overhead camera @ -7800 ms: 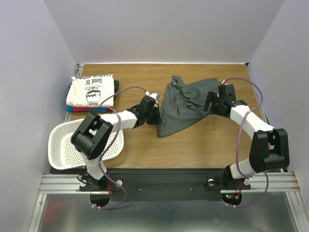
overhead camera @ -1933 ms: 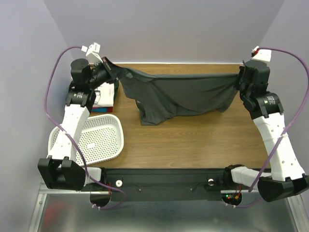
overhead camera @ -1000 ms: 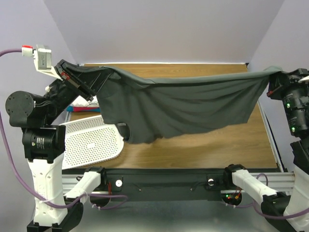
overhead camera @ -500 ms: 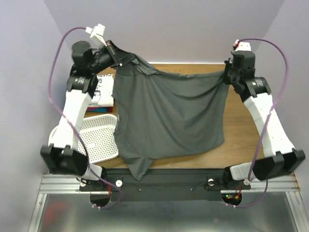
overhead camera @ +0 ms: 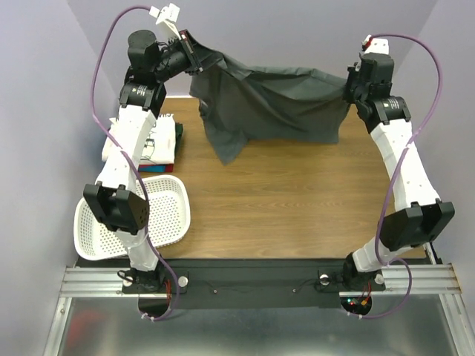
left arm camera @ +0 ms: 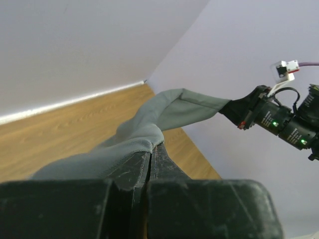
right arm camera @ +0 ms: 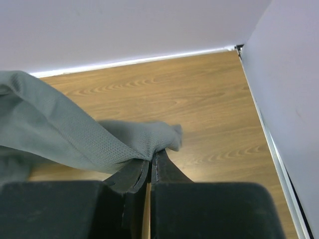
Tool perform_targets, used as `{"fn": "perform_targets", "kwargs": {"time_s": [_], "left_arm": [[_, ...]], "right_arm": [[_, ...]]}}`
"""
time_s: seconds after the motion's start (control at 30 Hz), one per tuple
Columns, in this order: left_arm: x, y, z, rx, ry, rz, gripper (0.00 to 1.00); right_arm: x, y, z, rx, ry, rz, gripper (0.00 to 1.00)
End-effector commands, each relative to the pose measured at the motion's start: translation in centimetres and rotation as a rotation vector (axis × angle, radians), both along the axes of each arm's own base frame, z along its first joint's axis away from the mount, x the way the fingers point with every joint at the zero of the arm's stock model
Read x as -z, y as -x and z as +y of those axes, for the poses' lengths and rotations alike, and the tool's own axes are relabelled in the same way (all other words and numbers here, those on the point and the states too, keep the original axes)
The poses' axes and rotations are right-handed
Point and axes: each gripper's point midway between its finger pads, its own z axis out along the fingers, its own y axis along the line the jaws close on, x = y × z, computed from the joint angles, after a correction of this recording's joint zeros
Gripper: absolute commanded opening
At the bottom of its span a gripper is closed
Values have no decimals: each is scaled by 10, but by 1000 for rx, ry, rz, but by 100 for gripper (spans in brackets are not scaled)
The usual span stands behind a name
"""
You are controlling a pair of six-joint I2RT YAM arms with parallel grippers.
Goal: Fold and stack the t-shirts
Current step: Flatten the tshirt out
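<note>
Left tool (overhead camera: pixel 194 55), right tool (overhead camera: pixel 348 88) each pinching grey t-shirt (overhead camera: pixel 274 104) spread aloft; I judge fold not begun, white t-shirt (overhead camera: pixel 141 141) already stacked.

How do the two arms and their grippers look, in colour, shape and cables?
The left arm and right arm have white links and black joints, each with a looping purple cable. The left gripper and right gripper are black, with flat, scuffed fingers.
</note>
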Motion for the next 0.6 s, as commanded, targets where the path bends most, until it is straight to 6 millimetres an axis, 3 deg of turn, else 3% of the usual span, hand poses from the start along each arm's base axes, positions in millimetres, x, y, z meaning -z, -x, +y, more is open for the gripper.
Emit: {"fn": "perform_targets", "kwargs": {"time_s": [0.0,0.03,0.07,0.13,0.17,0.2,0.23,0.27,0.3,0.4,0.43,0.57], "left_arm": [[-79,57,-5,52,6,-260,0],[-80,63,-7,56,5,-266,0],[-73,66,-10,59,0,-250,0],[-79,88,-14,71,3,-267,0],[-64,89,-16,77,-4,-227,0],[-70,106,-15,78,1,-242,0],[-69,111,-14,64,2,-237,0],[-52,115,-18,69,-10,-200,0],[-61,131,-11,49,-1,-224,0],[-62,157,-2,23,11,-233,0],[-54,160,1,6,7,-202,0],[-71,192,17,-27,29,-237,0]], "right_arm": [[-70,26,-2,-33,2,-192,0],[-65,31,-1,-40,6,-181,0],[-69,38,-1,-45,4,-191,0],[-82,61,-3,-57,4,-228,0],[-76,67,-4,-56,4,-219,0],[-92,88,-5,-63,-1,-266,0],[-95,97,-6,-64,-4,-280,0],[-89,105,-6,-67,-9,-273,0],[-105,128,-9,-64,-23,-329,0],[-116,155,-7,-83,-51,-371,1],[-124,171,-7,-93,-63,-397,0],[-139,198,-6,-114,-85,-432,0]]}}
